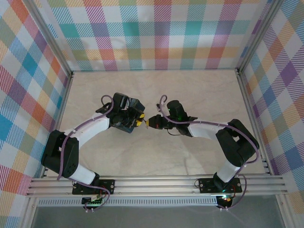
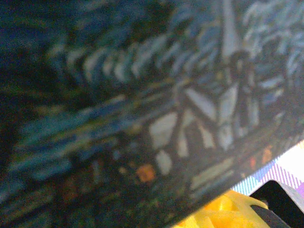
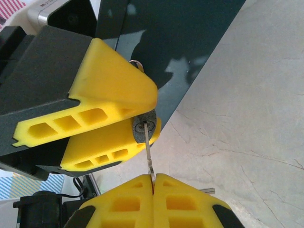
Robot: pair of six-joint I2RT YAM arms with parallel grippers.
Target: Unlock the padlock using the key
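Observation:
The tiny dark padlock is pinched between the yellow fingers of my left gripper, its keyhole end facing my right gripper. My right gripper is shut on the key. The thin silver blade runs straight up from the fingertips, and its tip sits in the keyhole. From above, the two grippers meet tip to tip over the middle of the table, the right gripper just right of the left. The padlock's shackle is mostly hidden behind the upper left finger.
A blue starry-night tin sits right against my left gripper and rises behind the padlock as a dark teal wall. The pale marble tabletop lies all around. Metal frame rails and plaid walls close the sides.

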